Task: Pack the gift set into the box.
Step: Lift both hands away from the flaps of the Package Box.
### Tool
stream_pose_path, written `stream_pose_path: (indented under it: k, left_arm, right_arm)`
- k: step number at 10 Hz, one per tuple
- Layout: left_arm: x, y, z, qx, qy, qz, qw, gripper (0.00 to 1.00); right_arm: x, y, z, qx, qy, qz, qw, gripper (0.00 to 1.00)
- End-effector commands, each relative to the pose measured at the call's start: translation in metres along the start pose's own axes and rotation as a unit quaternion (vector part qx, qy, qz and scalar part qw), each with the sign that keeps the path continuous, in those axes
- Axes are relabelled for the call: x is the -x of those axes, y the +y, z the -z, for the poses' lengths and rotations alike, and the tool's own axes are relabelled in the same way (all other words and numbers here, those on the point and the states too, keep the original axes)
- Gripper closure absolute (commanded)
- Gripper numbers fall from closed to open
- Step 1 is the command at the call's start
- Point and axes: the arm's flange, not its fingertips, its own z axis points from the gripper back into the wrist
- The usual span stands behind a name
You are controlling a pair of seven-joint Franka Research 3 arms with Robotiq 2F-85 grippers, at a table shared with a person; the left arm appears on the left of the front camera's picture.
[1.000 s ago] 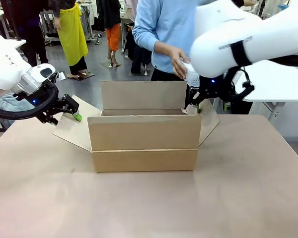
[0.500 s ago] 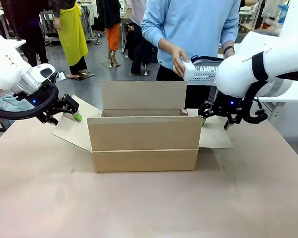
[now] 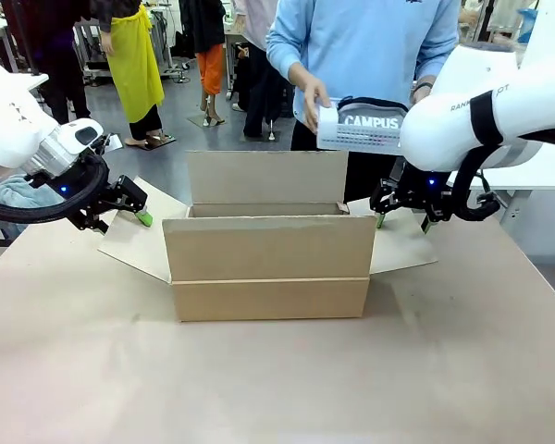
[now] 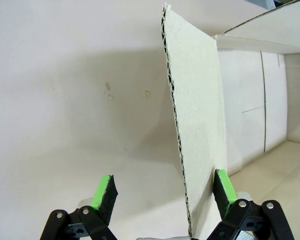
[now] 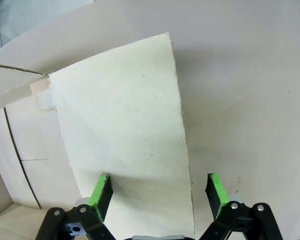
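You have the plain brown corrugated cardboard box mid-table, its flaps open and the far one upright. At its nine o'clock your left gripper sits at the outward-sloping side flap. At three o'clock your right gripper is over the other side flap, green pads apart. At twelve o'clock a person in a light blue top holds a white and grey pouch printed CAMPUS above the far flap.

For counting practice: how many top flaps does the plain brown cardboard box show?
4 on the brown cardboard box: back flap upright, front flap upright, left flap and right flap splayed outward.
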Motion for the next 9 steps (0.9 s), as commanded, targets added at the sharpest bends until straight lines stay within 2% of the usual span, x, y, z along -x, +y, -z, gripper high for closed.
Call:
stream_pose_path:
  k: [1,9]
  left_arm:
    - [0.0026,0.0003,-0.0009,-0.008,0.000,-0.003,1.000,0.00]
    - [0.0026,0.0003,-0.0009,-0.008,0.000,-0.003,1.000,0.00]
  right_arm:
    - [0.0003,0.0034,-0.0020,0.012,-0.001,0.009,1.000,0.00]
    - [0.0003,0.0034,-0.0020,0.012,-0.001,0.009,1.000,0.00]
